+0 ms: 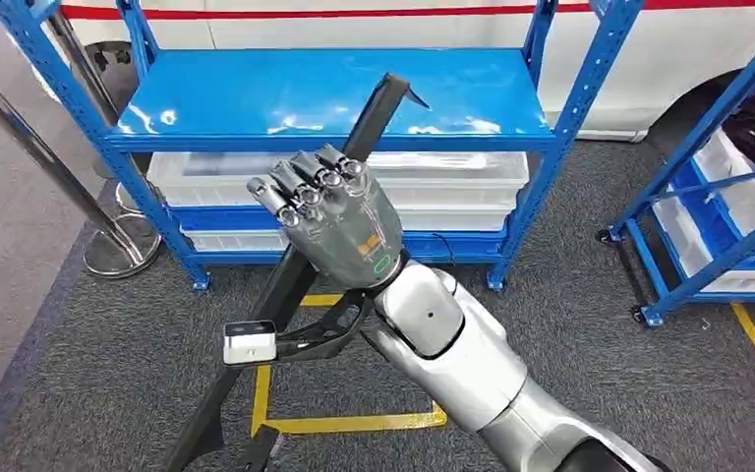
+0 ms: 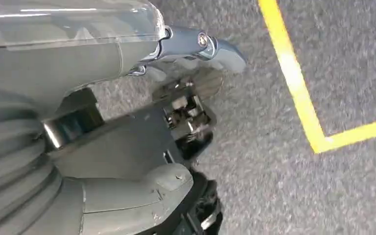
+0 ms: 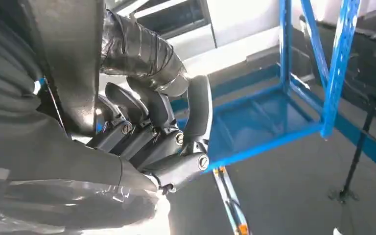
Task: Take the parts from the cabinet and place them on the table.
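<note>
In the head view, the right hand (image 1: pixel 329 221) is raised with its fingers (image 1: pixel 305 187) curled around a long black angled metal part (image 1: pixel 285 285), which slants across in front of a blue steel shelving cabinet (image 1: pixel 334 98) holding white plastic trays (image 1: pixel 452 177). Grey carpet floor (image 1: pixel 570 324) carries yellow tape lines (image 1: pixel 354 423).

In the left wrist view, the left hand (image 2: pixel 186 98) hangs over the carpet; whether its fingers are closed cannot be told.

In the right wrist view, the right hand's fingers wrap the dark part.

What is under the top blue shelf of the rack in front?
Under the top blue shelf lie white trays on lower shelves; the right hand and black part cover their middle. Contents cannot be seen.
</note>
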Available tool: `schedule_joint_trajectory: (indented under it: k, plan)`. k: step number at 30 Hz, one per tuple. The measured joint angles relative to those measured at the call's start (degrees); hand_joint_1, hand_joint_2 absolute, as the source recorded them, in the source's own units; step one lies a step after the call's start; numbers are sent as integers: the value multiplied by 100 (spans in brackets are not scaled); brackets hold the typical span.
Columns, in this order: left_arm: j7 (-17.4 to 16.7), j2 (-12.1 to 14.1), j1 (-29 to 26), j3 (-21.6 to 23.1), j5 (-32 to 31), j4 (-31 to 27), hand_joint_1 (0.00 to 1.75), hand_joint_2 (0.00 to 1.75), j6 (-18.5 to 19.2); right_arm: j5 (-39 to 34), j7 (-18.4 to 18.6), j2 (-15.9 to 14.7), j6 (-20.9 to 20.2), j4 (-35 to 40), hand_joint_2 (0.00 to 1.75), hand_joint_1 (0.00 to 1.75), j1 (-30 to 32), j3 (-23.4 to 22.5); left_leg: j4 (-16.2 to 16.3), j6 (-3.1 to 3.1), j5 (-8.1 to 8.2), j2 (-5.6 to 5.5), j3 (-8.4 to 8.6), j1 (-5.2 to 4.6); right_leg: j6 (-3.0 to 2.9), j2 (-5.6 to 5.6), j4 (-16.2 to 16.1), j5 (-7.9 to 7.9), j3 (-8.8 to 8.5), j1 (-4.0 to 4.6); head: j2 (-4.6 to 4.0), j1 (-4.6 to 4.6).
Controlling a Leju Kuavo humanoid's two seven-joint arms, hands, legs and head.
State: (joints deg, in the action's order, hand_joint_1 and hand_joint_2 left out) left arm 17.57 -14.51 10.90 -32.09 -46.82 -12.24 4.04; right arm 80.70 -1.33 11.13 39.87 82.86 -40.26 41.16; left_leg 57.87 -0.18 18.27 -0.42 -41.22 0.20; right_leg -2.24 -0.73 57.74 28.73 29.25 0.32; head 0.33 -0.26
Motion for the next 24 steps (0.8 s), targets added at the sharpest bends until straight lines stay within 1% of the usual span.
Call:
schedule_joint_trajectory:
  k: [1,2,3,4,5,6,7,8,9,10,11,12,13,14,15,16,17,18,19,20,21,22,23,24]
  plan:
    - [-9,2,-12,0,-4,0,0,175,0,4,-15,18,0,-4,175,175,-3,0,192,-36,387,9,-60,4,-58,18,-12,-97,105,-16,0,-4]
    - [-11,4,-18,0,-11,0,0,175,0,9,-17,22,0,-7,175,175,-9,0,527,-63,790,11,-125,15,-67,14,-11,-177,204,-20,0,-4]
    - [-11,13,-13,0,-13,0,0,175,0,20,-17,26,0,-9,175,175,-8,0,949,-87,1146,11,-175,34,-70,13,-8,-267,309,-20,0,-4]
    - [-9,22,-4,-2,-17,0,0,175,0,39,-26,33,0,-17,175,175,-8,0,1419,-110,1338,12,-221,44,-62,3,-2,-360,432,-20,0,-6]
    - [-9,26,0,-2,-22,0,0,175,0,53,-31,37,0,-24,175,175,-6,0,1741,-124,1291,13,-223,50,-52,-3,12,-444,545,-21,0,-2]
    - [-11,33,-1,-2,-30,0,0,175,0,59,-31,37,0,-33,175,175,-6,0,1897,-136,1055,13,-153,55,-38,-14,27,-530,668,-27,0,-4]
    - [-11,37,-2,-4,-48,0,0,175,0,59,-31,37,0,-42,175,175,-6,0,1830,-142,787,13,11,57,-23,-20,47,-606,793,-37,0,-2]
    - [-11,42,-1,-4,-48,0,0,175,0,63,-31,37,0,-41,175,175,-6,0,1573,-148,621,13,276,57,-2,-20,75,-677,913,-50,0,-4]
    - [-11,44,8,-4,-50,0,0,175,0,63,-31,37,0,-41,175,175,-7,0,1101,-148,674,12,683,59,21,-16,108,-751,1008,-57,0,-4]
    - [-9,48,23,-4,-52,0,0,175,0,63,-31,59,0,-39,175,175,-7,-2,479,-135,982,5,1225,43,55,-7,135,-795,1069,-41,0,-7]
    - [-9,55,43,-4,-55,0,0,175,0,63,-35,68,4,-37,175,175,-17,-9,-167,-79,1267,-3,1579,28,89,-9,171,-863,1106,-34,0,0]
    - [-9,55,46,-7,-55,0,0,175,0,63,-35,70,7,-39,175,175,-20,-9,-105,-54,1251,0,1485,14,112,-19,143,-943,1107,-46,0,-4]
    - [-7,55,50,-9,-57,0,0,175,0,63,-35,83,7,-39,175,175,-20,-9,-106,-35,1222,-2,1460,-6,143,-24,113,-1004,1108,-60,0,-4]
    - [-11,55,37,-11,-57,0,0,175,0,63,-35,85,7,-39,175,175,-18,-9,-118,22,1156,5,1425,-11,185,-15,85,-1074,1110,-57,0,0]
    - [-11,57,32,-13,-59,2,0,175,0,63,-35,81,4,-46,175,175,-17,-11,-156,94,1057,51,1376,56,218,20,127,-1001,1157,-72,0,-2]
    - [-17,59,39,-15,-59,2,0,175,2,63,-33,81,7,-48,175,175,-23,-18,-152,156,970,70,1305,35,226,52,295,-654,1239,-69,0,2]
    - [-17,63,49,-15,-59,2,0,175,2,63,-33,81,7,-48,175,175,-23,-22,-142,204,887,78,1191,25,230,57,637,-233,1333,-79,0,-2]
    - [-17,63,49,-17,-59,2,0,175,2,63,-33,81,7,-48,175,175,-20,-22,-131,206,803,78,1076,18,242,61,1075,130,1422,-79,0,0]
    - [-17,63,47,-20,-59,2,0,175,2,63,-33,81,7,-50,175,175,-18,-22,-119,206,720,83,963,7,255,62,1517,347,1495,-81,0,0]
    - [-17,68,44,-22,-59,2,0,175,2,63,-33,81,7,-50,175,175,-17,-22,-102,200,643,92,850,1,260,62,1854,350,1525,-87,0,-2]
    - [-17,70,42,-26,-59,2,0,175,2,63,-33,79,7,-55,175,175,-15,-22,-81,189,562,98,724,-5,261,62,2027,128,1472,-95,0,0]
    - [-17,74,42,-28,-59,2,0,175,2,63,-33,79,7,-55,175,175,-15,-22,-57,175,496,103,608,-7,255,61,1966,-126,1329,-103,0,-2]
    - [-17,74,44,-28,-59,2,0,175,2,63,-33,79,7,-57,175,175,-16,-22,-24,155,432,104,493,-7,243,61,1707,-322,1065,-107,0,-2]
    - [-17,77,44,-31,-59,2,0,175,2,63,-33,81,7,-55,175,175,-17,-22,6,134,375,101,406,-6,223,62,1294,-337,716,-108,0,0]
